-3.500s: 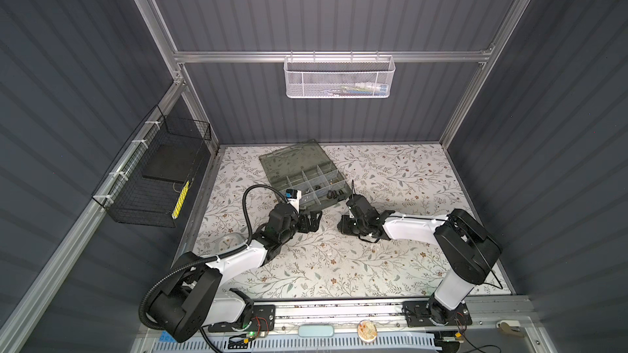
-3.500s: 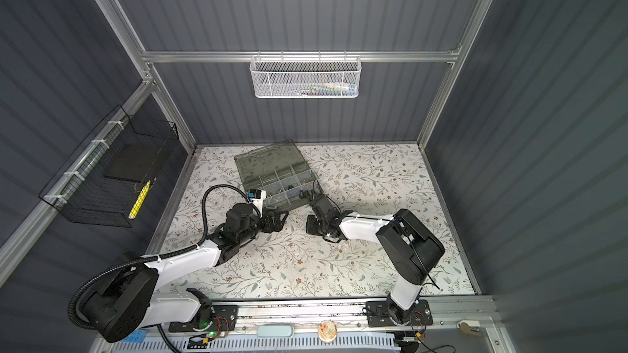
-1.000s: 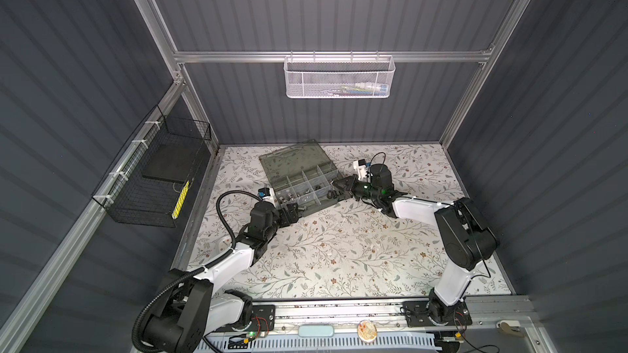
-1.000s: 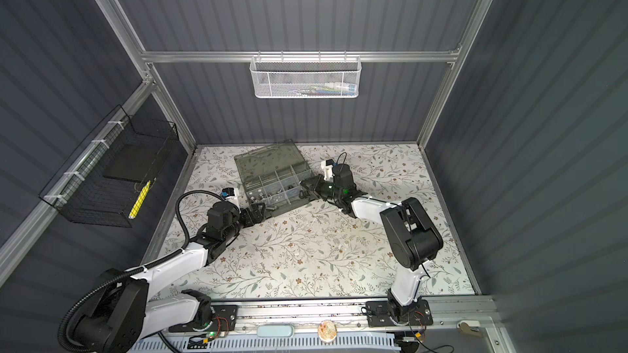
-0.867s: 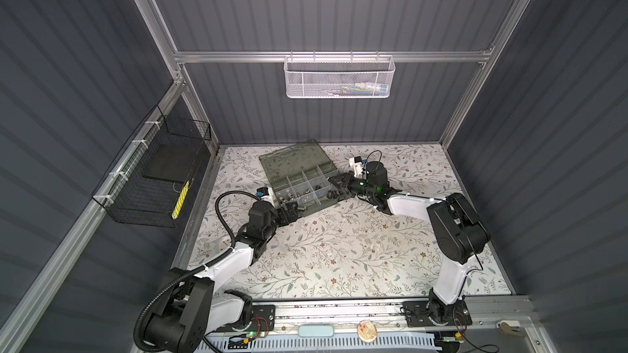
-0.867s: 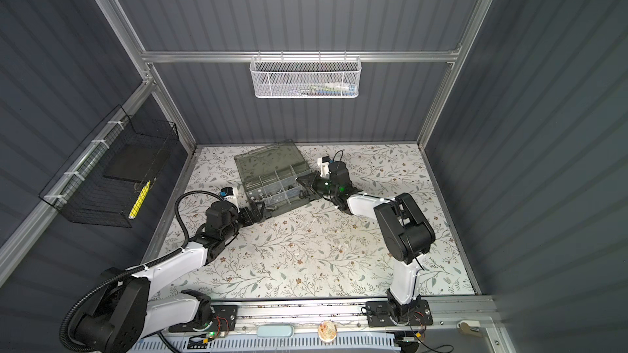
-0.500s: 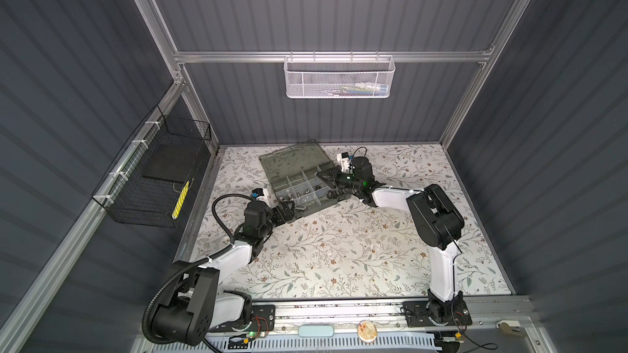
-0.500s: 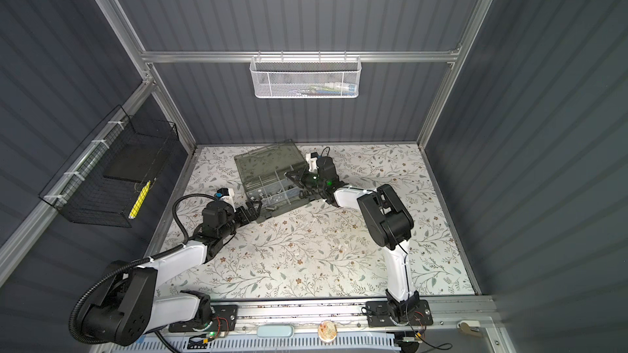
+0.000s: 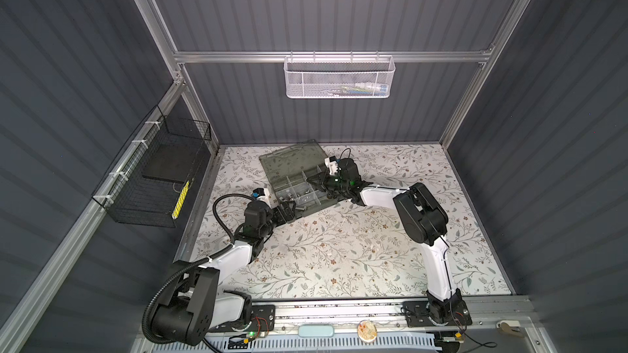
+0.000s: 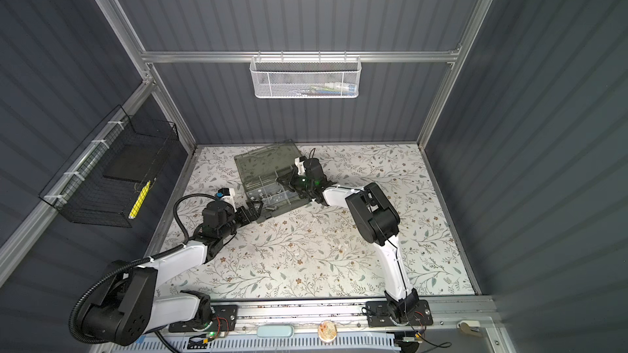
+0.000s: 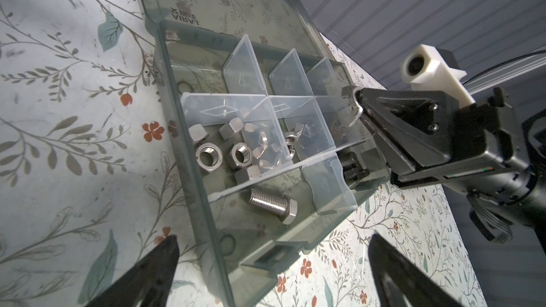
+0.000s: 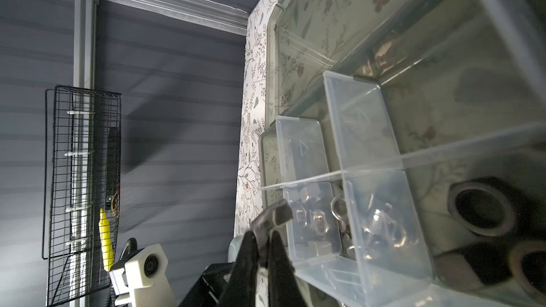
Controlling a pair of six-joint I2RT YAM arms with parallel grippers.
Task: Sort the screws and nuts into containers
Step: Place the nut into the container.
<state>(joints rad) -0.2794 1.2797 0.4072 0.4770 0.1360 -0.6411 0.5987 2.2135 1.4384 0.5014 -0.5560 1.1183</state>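
Observation:
The grey-green organizer case [image 9: 307,210] [image 10: 272,213] lies open at the back left of the mat, its smoky lid [image 9: 292,161] folded back. In the left wrist view its containers hold silver hex nuts [image 11: 208,155], wing nuts [image 11: 264,150], one silver screw [image 11: 271,205] and black screws [image 11: 351,166]. My right gripper [image 9: 313,181] [image 10: 282,178] [image 12: 263,234] hovers over the middle compartments, shut on a small silver piece [image 11: 353,110] [image 12: 276,214] that looks like a wing nut. My left gripper [image 9: 289,210] [image 10: 253,212] [image 11: 271,261] stands open, straddling the case's near corner by the latch.
A white mesh basket [image 9: 339,76] hangs on the back wall. A black wire basket [image 9: 156,178] hangs on the left wall. The floral mat [image 9: 339,249] covers the table. The right arm's elbow [image 9: 421,212] stands over the mat right of the case.
My right gripper, still shut on the silver piece, has moved left from the case's right edge to above its compartments. The left gripper has crept a little left along the case's front.

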